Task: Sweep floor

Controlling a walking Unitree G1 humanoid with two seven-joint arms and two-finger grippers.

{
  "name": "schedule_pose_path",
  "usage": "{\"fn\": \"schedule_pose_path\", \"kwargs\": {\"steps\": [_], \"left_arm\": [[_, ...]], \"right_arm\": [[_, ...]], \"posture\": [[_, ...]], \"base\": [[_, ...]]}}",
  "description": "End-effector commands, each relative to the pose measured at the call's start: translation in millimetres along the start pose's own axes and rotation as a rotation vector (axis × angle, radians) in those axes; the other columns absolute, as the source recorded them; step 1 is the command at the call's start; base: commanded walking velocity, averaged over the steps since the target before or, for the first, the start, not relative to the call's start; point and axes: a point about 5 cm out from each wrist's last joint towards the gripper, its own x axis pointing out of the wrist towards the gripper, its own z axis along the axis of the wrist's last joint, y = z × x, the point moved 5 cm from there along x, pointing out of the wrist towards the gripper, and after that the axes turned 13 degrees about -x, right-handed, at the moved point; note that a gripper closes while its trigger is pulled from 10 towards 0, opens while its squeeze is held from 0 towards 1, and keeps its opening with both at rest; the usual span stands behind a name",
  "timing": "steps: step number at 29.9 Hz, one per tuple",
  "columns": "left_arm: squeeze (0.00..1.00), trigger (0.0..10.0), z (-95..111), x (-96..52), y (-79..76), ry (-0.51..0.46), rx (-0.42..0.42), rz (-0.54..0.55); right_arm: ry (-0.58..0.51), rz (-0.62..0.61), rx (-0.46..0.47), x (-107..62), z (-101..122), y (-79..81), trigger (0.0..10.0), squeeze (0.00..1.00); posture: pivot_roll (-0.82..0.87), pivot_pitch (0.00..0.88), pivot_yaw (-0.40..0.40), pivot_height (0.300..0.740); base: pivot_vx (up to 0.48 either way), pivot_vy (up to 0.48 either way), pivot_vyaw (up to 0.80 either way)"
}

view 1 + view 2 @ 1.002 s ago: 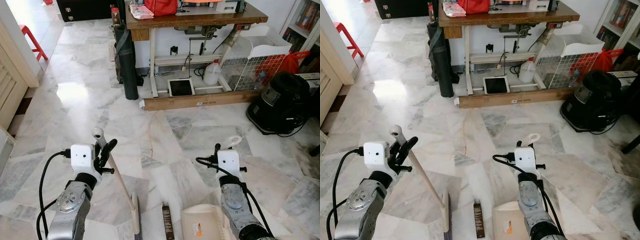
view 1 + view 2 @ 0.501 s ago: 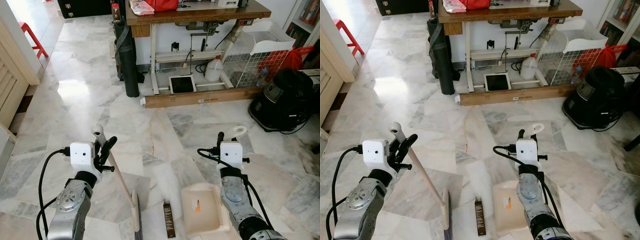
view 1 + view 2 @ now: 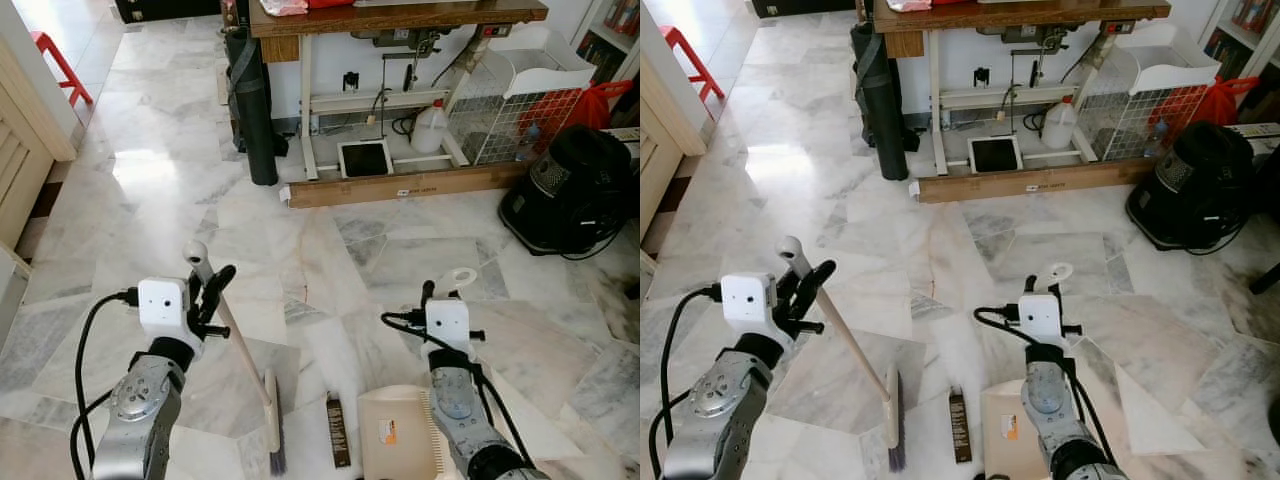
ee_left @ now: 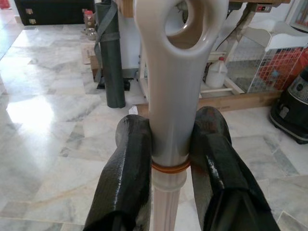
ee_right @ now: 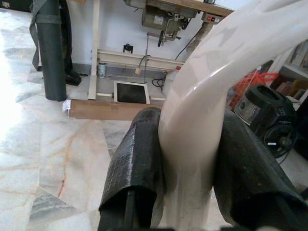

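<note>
So we've got a wooden door panel (image 3: 25, 170) along the floor's left edge, then our left gripper (image 3: 208, 296) with its fingers (image 4: 126, 183) clamped tight on the cream broom (image 3: 240, 365) handle, bristle head down on the marble floor (image 3: 160, 200) near its bottom edge. Just right of the bristles lies a small dark box (image 3: 339, 442), and beside that the cream dustpan (image 3: 400, 445), its looped handle pinched by our right gripper (image 3: 440, 295). Further up the floor, a dark rolled mat (image 3: 248, 100) leans at the sewing table (image 3: 390, 20), with a long cardboard box across its foot, a wire basket (image 3: 500, 120) and a black vacuum (image 3: 575, 195) over at the right edge. Lots of open marble in the middle. Compared with half a second ago, the dustpan sits lower and closer to us, and the whole view has tipped down a bit.
</note>
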Motion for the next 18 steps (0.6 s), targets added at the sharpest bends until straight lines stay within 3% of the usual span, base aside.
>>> {"fn": "schedule_pose_path", "kwargs": {"steps": [1, 12, 18], "left_arm": [[0.00, 10.0, 6, -1.1, -4.1, -0.015, 0.006, -0.019], [0.00, 10.0, 13, 2.8, -5.7, -0.043, 0.006, -0.018], [0.00, 10.0, 14, 2.6, -5.4, -0.050, 0.008, -0.017]], "right_arm": [[0.037, 0.045, -0.007, -7.5, -9, 9.9, 10.0, 0.00], [-0.013, -0.057, 0.054, 9.3, 6, -12.9, 10.0, 0.00], [-0.034, -0.086, 0.102, 11.4, 12, -17.2, 10.0, 0.00]], "posture": [[0.22, 0.162, 0.023, 0.740], [0.21, 0.158, 0.022, 0.740], [0.22, 0.156, 0.022, 0.740]], "base": [[0.000, 0.000, 0.00], [0.000, 0.000, 0.00], [0.000, 0.000, 0.00]]}}
